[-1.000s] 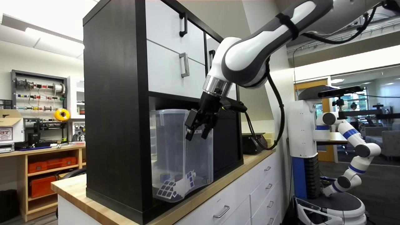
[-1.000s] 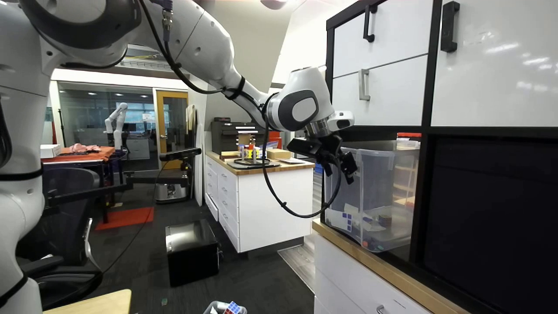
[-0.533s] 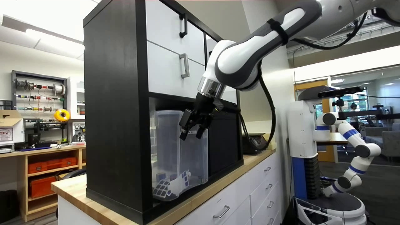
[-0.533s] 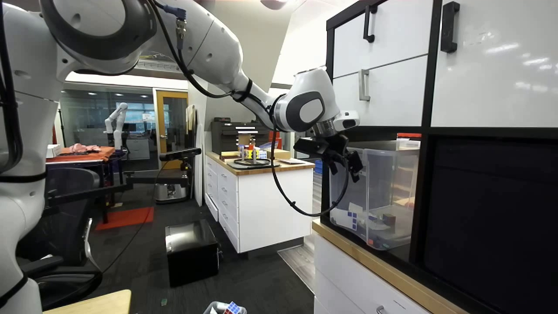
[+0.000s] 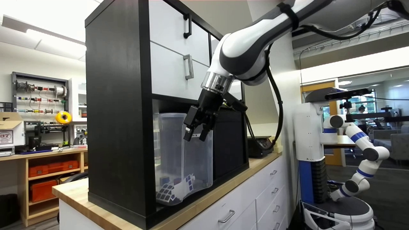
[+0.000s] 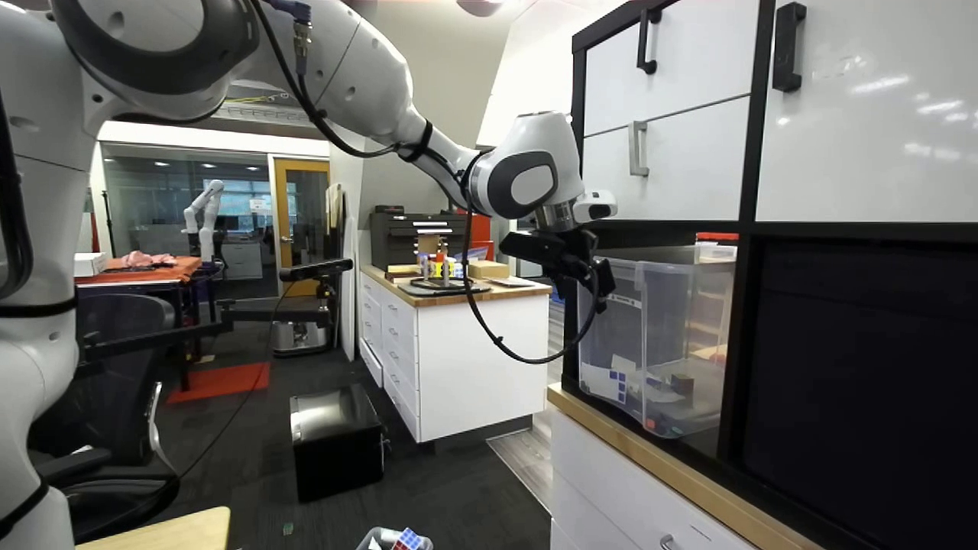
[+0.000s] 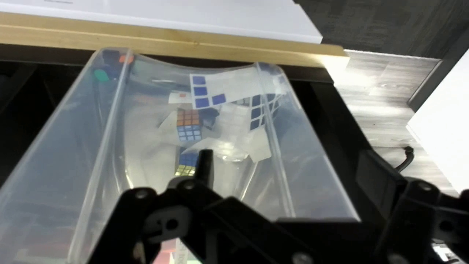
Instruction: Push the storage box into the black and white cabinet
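Note:
The storage box (image 5: pixel 199 163), a translucent bin with papers and small puzzle cubes inside, stands upright in an open lower compartment of the black and white cabinet (image 5: pixel 115 111). In an exterior view, the box (image 6: pixel 676 328) is framed by black posts of the cabinet (image 6: pixel 665 168), below its white drawer fronts. My gripper (image 5: pixel 195 138) is open and empty in front of the box's upper front wall, also so in an exterior view (image 6: pixel 600 294). A small gap seems to lie between them. In the wrist view the fingers (image 7: pixel 291 167) are wide apart over the box (image 7: pixel 307 165).
The cabinet stands on a wooden top (image 5: pixel 204 199) above white drawers (image 6: pixel 611 481). A dark panel (image 6: pixel 856 382) fills the compartment beside the box. A drawer handle (image 5: pixel 188 66) juts out above the gripper. A second white counter (image 6: pixel 477 351) stands farther back.
The box has slid deeper into the compartment, mostly in the earlier half-second. My gripper moved in with it, then drew back slightly from the box.

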{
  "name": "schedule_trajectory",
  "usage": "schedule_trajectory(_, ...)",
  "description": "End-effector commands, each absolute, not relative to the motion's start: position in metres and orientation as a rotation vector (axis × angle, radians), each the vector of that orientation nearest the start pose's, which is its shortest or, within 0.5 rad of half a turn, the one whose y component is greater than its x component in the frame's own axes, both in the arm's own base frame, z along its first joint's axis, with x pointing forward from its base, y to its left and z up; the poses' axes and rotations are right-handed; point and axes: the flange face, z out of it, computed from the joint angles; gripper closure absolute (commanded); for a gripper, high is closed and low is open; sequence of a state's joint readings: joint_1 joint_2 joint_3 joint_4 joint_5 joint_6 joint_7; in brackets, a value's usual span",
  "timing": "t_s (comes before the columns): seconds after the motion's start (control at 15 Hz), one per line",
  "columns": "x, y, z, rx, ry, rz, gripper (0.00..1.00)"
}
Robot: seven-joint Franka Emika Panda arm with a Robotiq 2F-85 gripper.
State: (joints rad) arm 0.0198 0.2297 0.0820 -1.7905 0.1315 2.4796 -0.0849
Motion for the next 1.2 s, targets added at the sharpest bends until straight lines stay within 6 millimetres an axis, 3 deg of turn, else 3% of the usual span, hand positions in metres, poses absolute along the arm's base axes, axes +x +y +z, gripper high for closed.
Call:
schedule_trajectory(0.0, 0.618, 0.064, 0.492, -2.919, -0.195, -0.505, 0.0)
schedule_trajectory(0.47, 0.568, 0.055, 0.526, -2.999, -0.17, -0.257, 0.0)
schedule_trajectory(0.8, 0.546, 0.05, 0.536, -3.023, -0.164, -0.188, 0.0)
schedule_trajectory(0.87, 0.543, 0.049, 0.535, -3.027, -0.165, -0.186, 0.0)
schedule_trajectory(0.93, 0.561, 0.053, 0.532, -3.007, -0.197, -0.209, 0.0)
schedule_trajectory(1.13, 0.561, 0.053, 0.53, -3.007, -0.199, -0.205, 0.0)
